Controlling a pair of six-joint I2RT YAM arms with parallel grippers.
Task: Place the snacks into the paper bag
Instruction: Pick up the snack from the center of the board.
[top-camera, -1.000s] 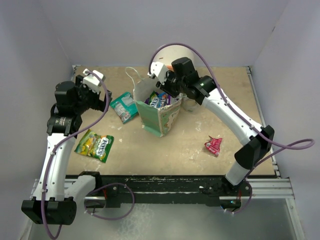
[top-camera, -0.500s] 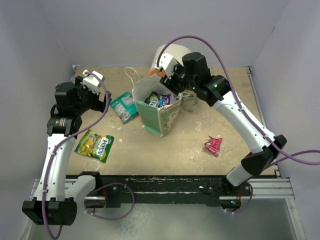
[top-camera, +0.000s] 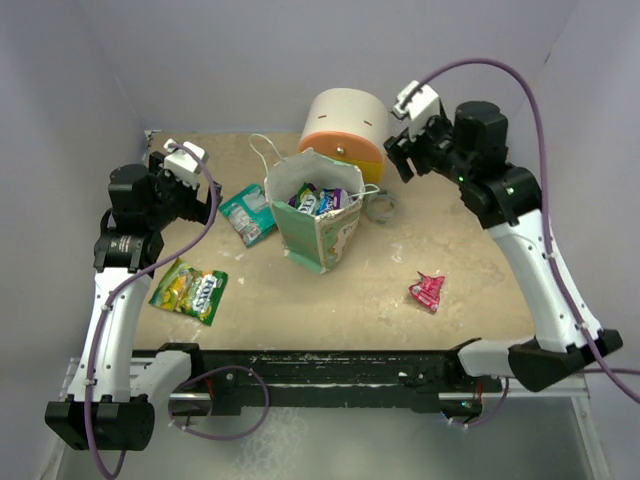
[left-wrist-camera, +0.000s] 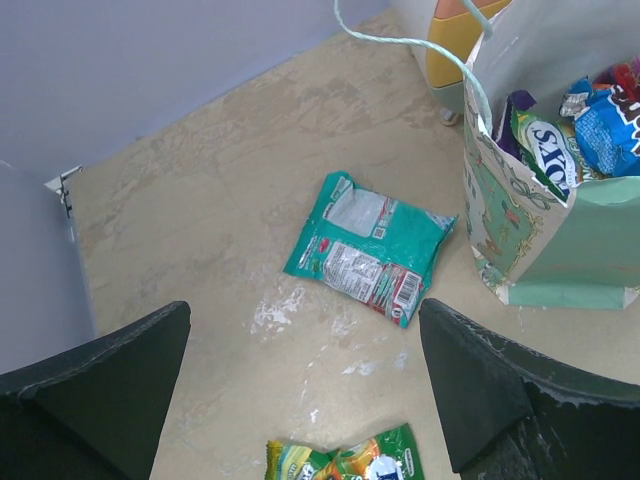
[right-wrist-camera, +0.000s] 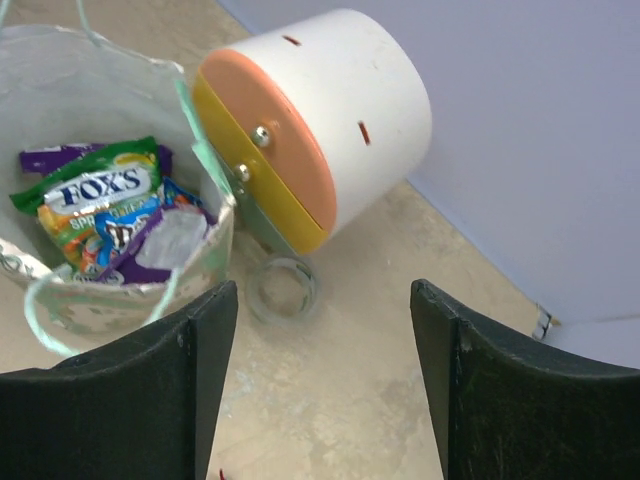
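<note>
This looks like a robot laboratory test cell, not a home or a shop. The left arm (top-camera: 105, 320) and the right arm (top-camera: 538, 265) are bolted to a black metal rail (top-camera: 330, 365) at the near edge of a beige table (top-camera: 450, 250). Purple cables (top-camera: 470, 66) loop from them, and plain pale walls (top-camera: 250, 60) close three sides.

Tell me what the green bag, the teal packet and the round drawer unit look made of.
Paper bag: thin matte paper, judging by creased walls and folded edges. Teal packet: glossy plastic film, crinkled and catching light. Round drawer unit: smooth hard shell, probably plastic, though painted wood is possible; shiny metal-looking screws on its front.
</note>
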